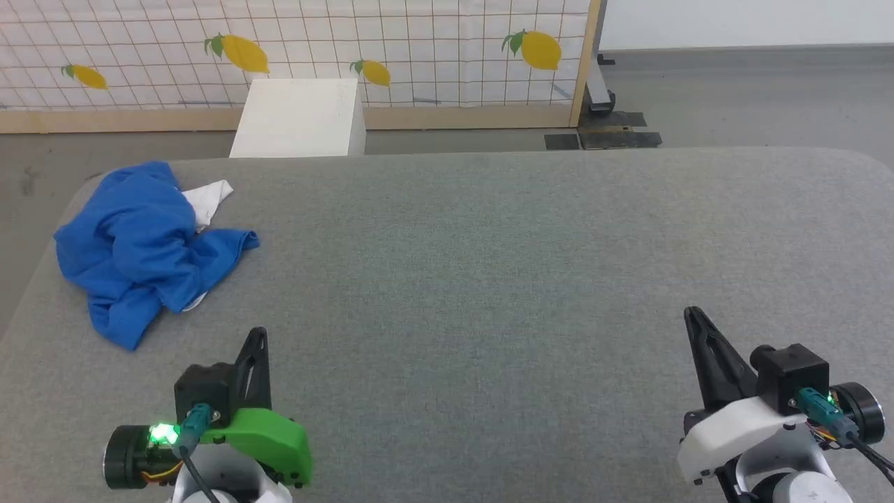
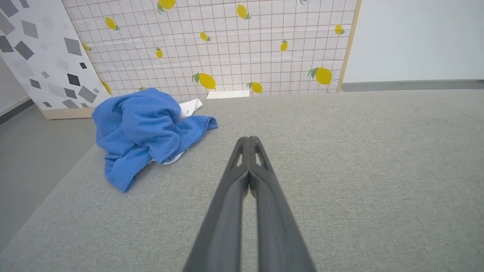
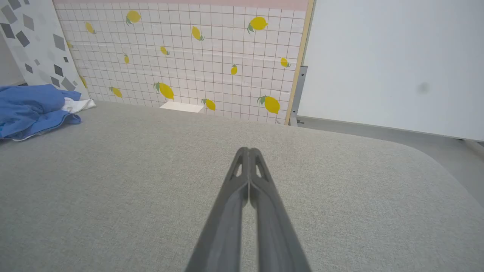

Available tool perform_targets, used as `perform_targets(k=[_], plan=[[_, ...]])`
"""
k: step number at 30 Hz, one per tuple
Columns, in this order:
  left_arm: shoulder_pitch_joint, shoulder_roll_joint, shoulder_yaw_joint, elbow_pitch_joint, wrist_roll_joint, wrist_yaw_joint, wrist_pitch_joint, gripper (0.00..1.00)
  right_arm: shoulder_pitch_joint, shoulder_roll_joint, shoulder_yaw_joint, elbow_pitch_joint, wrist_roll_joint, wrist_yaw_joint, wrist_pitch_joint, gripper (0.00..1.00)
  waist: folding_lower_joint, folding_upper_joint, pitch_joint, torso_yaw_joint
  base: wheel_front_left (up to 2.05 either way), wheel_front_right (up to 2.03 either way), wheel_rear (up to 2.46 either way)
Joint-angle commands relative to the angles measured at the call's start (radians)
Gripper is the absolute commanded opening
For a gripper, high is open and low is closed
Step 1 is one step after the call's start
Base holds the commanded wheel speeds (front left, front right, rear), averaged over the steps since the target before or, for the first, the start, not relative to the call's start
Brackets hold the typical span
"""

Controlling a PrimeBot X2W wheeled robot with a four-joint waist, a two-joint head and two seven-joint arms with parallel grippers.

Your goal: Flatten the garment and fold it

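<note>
The garment (image 1: 143,244) is a royal-blue shirt with a bit of white cloth showing, crumpled in a heap at the far left of the grey padded table (image 1: 489,265). The left wrist view has the garment (image 2: 143,128) ahead and to the left; in the right wrist view the garment (image 3: 32,107) lies far off at the left edge. My left gripper (image 1: 260,334) hovers near the table's front left, shut and empty, a short way right of the heap. My right gripper (image 1: 691,314) stands at the front right, shut and empty, far from the cloth.
A white box (image 1: 300,117) stands on the floor behind the table. A lemon-print grid screen (image 1: 349,49) with a wooden frame runs along the back. The table's left edge (image 1: 35,293) lies close beside the heap, with grey floor beyond.
</note>
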Motion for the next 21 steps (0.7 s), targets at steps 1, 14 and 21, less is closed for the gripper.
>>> perform_targets(k=[1,14,21], plan=[[-0.015,-0.005,-0.001,-0.002,0.013,0.007,0.001,0.00,-0.015,0.003,0.001,0.002,-0.006,-0.002,0.000,0.00,0.0000,0.0120,0.000,0.000,0.00,0.00,0.00],[-0.015,-0.005,-0.001,-0.002,0.013,0.007,0.001,0.00,-0.015,0.003,0.001,0.002,-0.006,-0.002,0.000,0.00,0.0000,0.0120,0.000,0.000,0.00,0.00,0.00],[-0.015,-0.005,-0.001,-0.002,0.013,0.007,0.001,0.00,-0.015,0.003,0.001,0.002,-0.006,-0.002,0.000,0.00,0.0000,0.0120,0.000,0.000,0.00,0.00,0.00]])
